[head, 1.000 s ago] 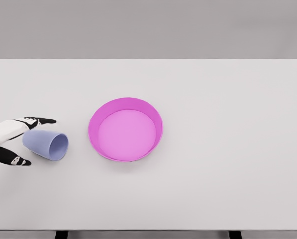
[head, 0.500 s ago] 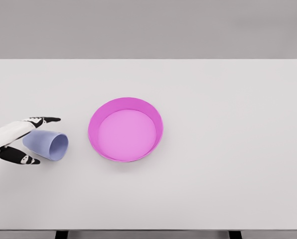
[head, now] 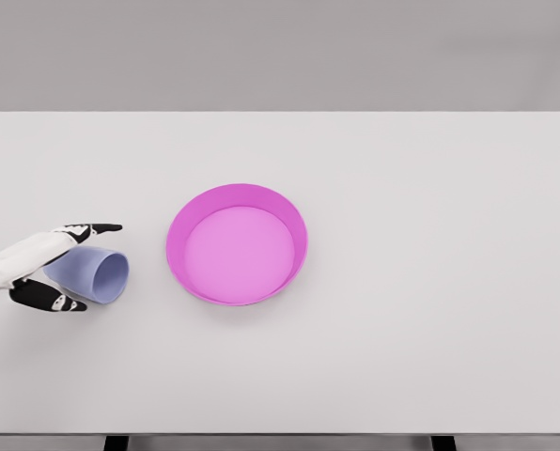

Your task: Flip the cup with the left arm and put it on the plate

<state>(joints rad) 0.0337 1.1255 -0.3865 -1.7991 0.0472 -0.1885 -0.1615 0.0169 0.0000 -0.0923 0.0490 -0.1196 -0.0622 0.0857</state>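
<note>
Lavender cup (head: 90, 273) on its side on the white table (head: 430, 310), near the left edge, long axis running roughly left to right, open mouth facing right toward the pink plate (head: 237, 243), closed base pointing left into the left robot hand (head: 47, 268). Cup and plate near but apart, a strip of bare table between. Left robot hand straddling the cup's base end: one dark-tipped finger along the far side above the cup, another low on the near side, fingers spread around the body; contact too fine to tell, so not yet a firm grasp by the look of it. Probably closing next, then turning mouth-up and carrying right. Right arm nowhere in view
</note>
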